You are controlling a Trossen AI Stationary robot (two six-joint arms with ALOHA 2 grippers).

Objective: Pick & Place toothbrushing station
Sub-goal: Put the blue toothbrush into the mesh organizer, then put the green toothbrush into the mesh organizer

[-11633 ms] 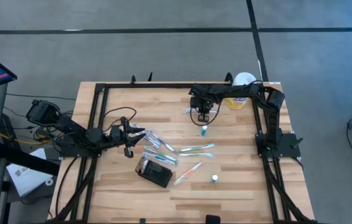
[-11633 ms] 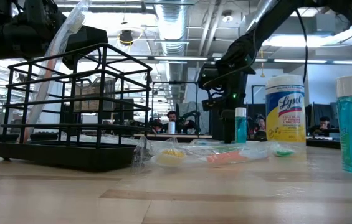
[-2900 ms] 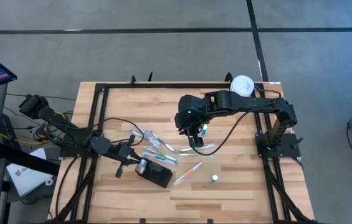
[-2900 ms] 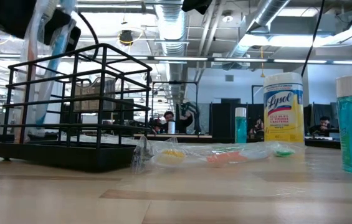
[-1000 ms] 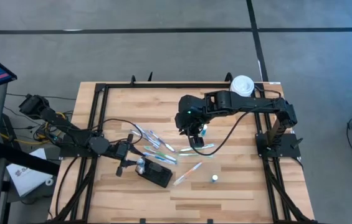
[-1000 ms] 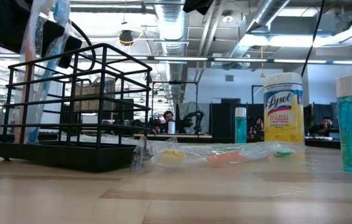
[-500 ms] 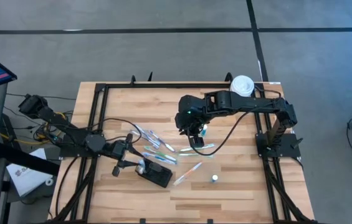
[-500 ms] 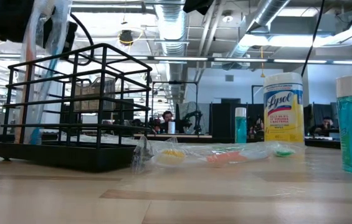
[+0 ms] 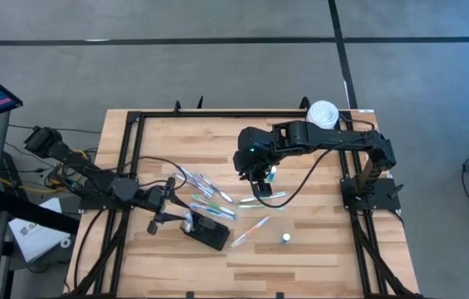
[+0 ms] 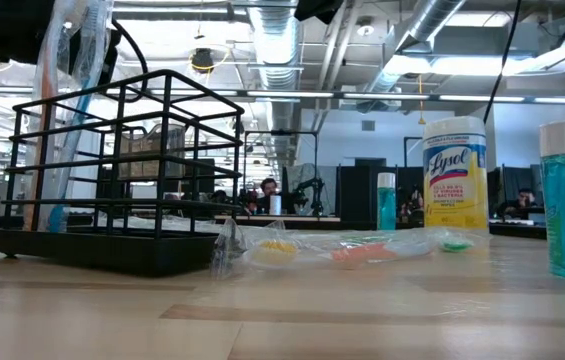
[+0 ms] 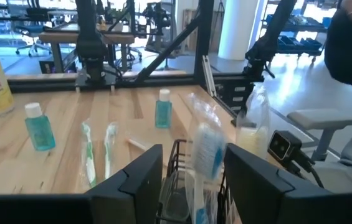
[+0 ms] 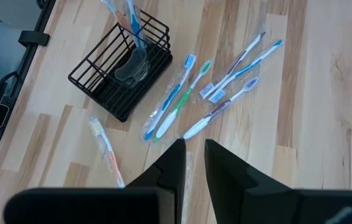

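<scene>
The toothbrushing station is a black wire holder (image 9: 209, 233) standing on the table at the front left; it also shows in the low view (image 10: 112, 160) and the right wrist view (image 12: 119, 68). A plastic-wrapped toothbrush (image 11: 205, 152) stands tilted in it, head end up (image 10: 57, 212). My left gripper (image 9: 164, 214) is open at the holder's left side. Its fingers stand on either side of the toothbrush's upper part without plainly touching it. My right gripper (image 9: 260, 178) hangs slightly open and empty above the table's middle, beside a small teal bottle (image 9: 272, 173).
Several wrapped toothbrushes (image 9: 217, 198) lie loose between the holder and the right arm, and more lie at the right (image 9: 263, 198). A second small bottle (image 9: 285, 238) stands near the front. A white-lidded Lysol canister (image 9: 323, 111) stands at the far right. A black frame edges the table.
My left gripper has moved toward the table's front edge, in to the holder. The wrapped toothbrush stays standing in the holder.
</scene>
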